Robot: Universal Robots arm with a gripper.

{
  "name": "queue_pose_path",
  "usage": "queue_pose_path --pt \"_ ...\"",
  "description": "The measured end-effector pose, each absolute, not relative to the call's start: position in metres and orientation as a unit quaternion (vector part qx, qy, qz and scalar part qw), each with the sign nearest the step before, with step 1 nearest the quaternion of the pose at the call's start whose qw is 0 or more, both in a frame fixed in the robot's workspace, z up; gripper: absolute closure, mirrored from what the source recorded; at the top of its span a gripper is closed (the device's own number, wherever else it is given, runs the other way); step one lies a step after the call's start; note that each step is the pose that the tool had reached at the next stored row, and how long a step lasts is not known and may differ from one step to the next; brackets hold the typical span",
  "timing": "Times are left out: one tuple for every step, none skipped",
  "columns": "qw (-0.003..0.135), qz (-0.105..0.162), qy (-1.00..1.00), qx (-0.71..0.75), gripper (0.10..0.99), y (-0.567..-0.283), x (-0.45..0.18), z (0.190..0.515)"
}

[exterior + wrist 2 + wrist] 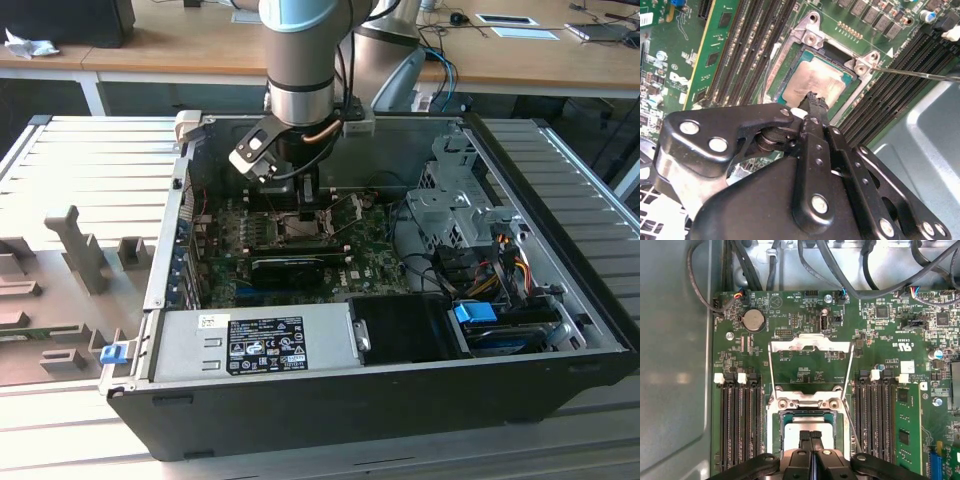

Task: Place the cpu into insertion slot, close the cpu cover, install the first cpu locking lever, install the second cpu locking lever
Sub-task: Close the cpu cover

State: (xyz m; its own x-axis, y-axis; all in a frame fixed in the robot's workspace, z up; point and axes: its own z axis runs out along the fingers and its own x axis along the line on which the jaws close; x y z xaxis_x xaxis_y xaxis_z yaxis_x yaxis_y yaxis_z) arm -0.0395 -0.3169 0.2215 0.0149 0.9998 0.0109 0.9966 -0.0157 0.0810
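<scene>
Pressed shut, empty, over cpu seated in insertion slot: gripper. Flipped open: cpu cover. Exterior view, three o'clock of slot: drive cage.

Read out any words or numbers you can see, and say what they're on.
Black sticker on the power supply: print too small to read.
White sticker beside it: too small to read.
Circuit board lettering: "HDD_TEMP", the rest too small to read.
Chip: no marking readable.
</scene>
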Motion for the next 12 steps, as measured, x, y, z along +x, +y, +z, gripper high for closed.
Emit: queue_pose_path --pt "0.025 0.032 0.701 0.712 0.980 -0.3169 -0.0395 0.2215" --pt "0.025 0.032 0.701 0.712 0.980 -0.3169 -0.0395 0.2218" --pt "0.025 0.032 0.701 0.712 0.980 -0.3170 -0.0395 0.2222" --pt "0.025 0.032 0.701 0.712 0.980 -0.3169 -0.0395 0.2226" --pt "0.025 0.032 0.701 0.712 0.980 -0.3169 -0.0395 0.2230" --pt "0.025 0.032 0.701 0.712 0.980 -0.3169 -0.0395 0.2236" --pt "0.025 0.032 0.701 0.712 0.980 -0.3169 -0.0395 0.2242" --pt "0.025 0.032 0.701 0.712 0.980 -0.3169 -0.0395 0.2252" --pt "0.025 0.032 0.701 0.712 0.980 -0.3169 -0.0395 0.2261" --pt "0.025 0.032 0.701 0.712 0.980 -0.3169 -0.0395 0.2272" --pt "0.025 0.032 0.701 0.712 0.980 -0.3169 -0.0394 0.2291" --pt "0.025 0.032 0.701 0.712 0.980 -0.3169 -0.0395 0.2304"
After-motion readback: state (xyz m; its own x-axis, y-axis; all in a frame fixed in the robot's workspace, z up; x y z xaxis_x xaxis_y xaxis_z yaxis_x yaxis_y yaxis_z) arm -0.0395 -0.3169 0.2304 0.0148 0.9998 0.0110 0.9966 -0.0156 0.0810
